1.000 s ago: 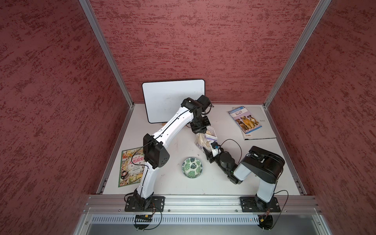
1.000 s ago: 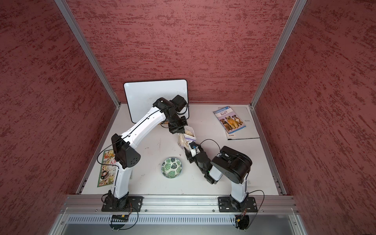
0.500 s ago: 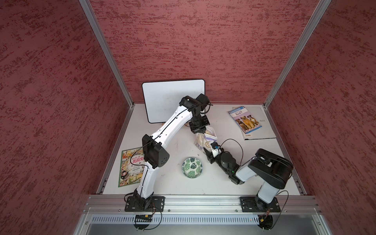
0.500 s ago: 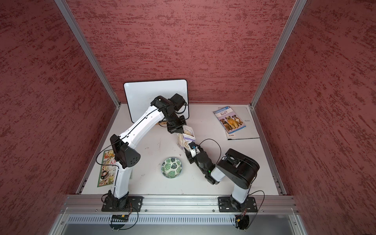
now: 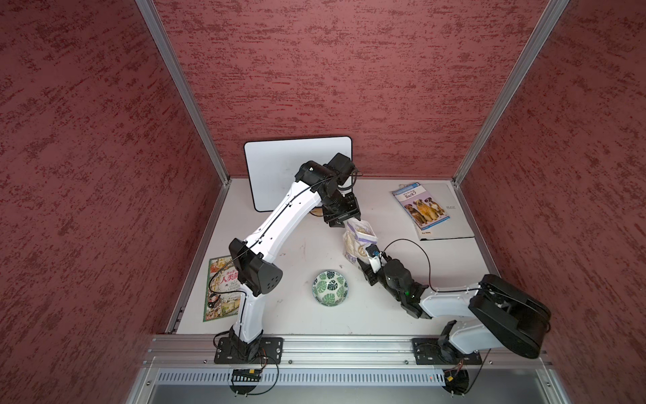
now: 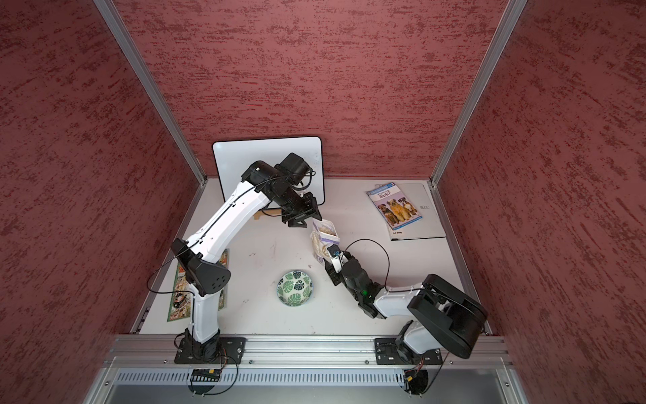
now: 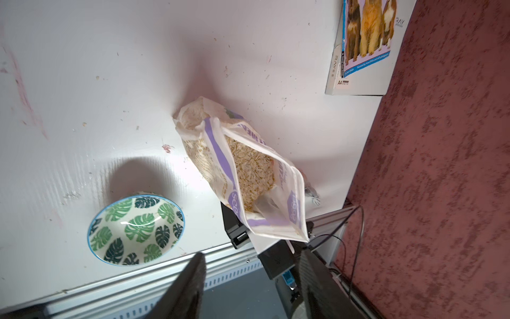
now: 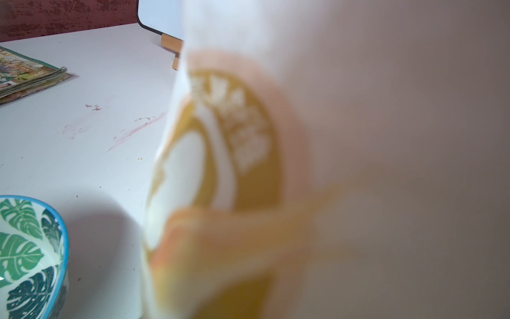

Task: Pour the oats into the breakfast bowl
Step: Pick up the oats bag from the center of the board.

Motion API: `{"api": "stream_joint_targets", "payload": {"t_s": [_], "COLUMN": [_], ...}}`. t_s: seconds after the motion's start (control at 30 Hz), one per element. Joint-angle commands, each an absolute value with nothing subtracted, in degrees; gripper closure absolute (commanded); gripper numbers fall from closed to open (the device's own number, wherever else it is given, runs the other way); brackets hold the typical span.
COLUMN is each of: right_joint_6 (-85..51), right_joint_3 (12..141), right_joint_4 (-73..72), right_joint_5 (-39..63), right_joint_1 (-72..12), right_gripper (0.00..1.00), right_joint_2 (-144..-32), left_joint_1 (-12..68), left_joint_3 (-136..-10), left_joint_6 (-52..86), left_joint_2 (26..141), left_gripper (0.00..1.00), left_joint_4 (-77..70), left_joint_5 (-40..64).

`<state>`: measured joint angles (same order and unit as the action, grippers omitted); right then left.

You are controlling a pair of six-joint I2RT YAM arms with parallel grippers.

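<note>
The oats point(image 5: 359, 241) point(image 6: 325, 238) are in a clear bag with a white-and-purple label, standing near the table's middle. Its top is open, and pale flakes show inside it in the left wrist view point(image 7: 252, 165). My right gripper point(image 5: 365, 264) point(image 6: 330, 265) is shut on the bag low on its near side. The blurred bag point(image 8: 234, 143) fills the right wrist view and hides the jaws. My left gripper point(image 5: 341, 221) point(image 7: 251, 255) hangs open just above the bag's far top corner, holding nothing. The breakfast bowl point(image 5: 330, 287) point(image 6: 294, 287) point(image 7: 135, 229) point(image 8: 24, 248) sits empty, front-left of the bag.
A whiteboard point(image 5: 297, 171) leans against the back wall on a small wooden stand point(image 8: 172, 48). A dog book point(image 5: 421, 208) lies on a paper pad at the back right. A comic book point(image 5: 223, 290) lies by the left wall. The metal rail point(image 5: 332, 344) runs along the front.
My left gripper has opened and let go of the bag's top edge, staying just above it. The right arm's elbow has swung down and to the right, its gripper still on the bag.
</note>
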<state>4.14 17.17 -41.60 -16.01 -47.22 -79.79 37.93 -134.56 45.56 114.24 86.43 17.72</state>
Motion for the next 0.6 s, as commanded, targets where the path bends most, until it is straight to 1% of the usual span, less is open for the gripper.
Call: {"api": "stream_joint_targets", "payload": {"t_s": [0.0, 0.1, 0.23, 0.33, 0.4, 0.47, 0.57], "right_joint_6": [4.5, 4.6, 6.1, 6.4, 6.6, 6.7, 7.5], "right_joint_3": [18.5, 18.9, 18.9, 18.9, 20.9, 23.2, 24.2], "right_joint_4": [-39.0, -32.7, -23.7, -19.7, -14.6, -9.3, -6.1], "right_joint_5": [-16.2, -16.4, -15.5, -15.3, -14.2, -14.3, -13.8], "right_joint_1": [-47.5, -47.5, -47.5, -47.5, -47.5, -47.5, -47.5], "right_gripper": [0.61, 0.62, 0.62, 0.62, 0.62, 0.63, 0.63], "right_joint_2": [-73.1, -67.2, -58.6, -53.7, -51.9, -50.4, -47.5], "left_joint_1": [37.9, 37.4, 35.7, 34.4, 33.5, 33.3, 33.9], "left_joint_3": [-133.7, -125.8, -106.4, -90.4, -82.6, -76.7, -71.0], "left_joint_6": [43.9, 44.3, 47.8, 50.5, 52.6, 53.3, 54.1], "left_joint_2": [109.4, 104.0, 95.3, 88.4, 85.1, 82.3, 80.3], "left_gripper": [0.31, 0.27, 0.27, 0.27, 0.27, 0.28, 0.28], "left_joint_4": [84.8, 84.2, 79.2, 71.9, 68.9, 65.8, 64.3], "left_joint_5": [13.2, 7.2, 4.5, 5.7, 7.1, 8.5, 9.1]}}
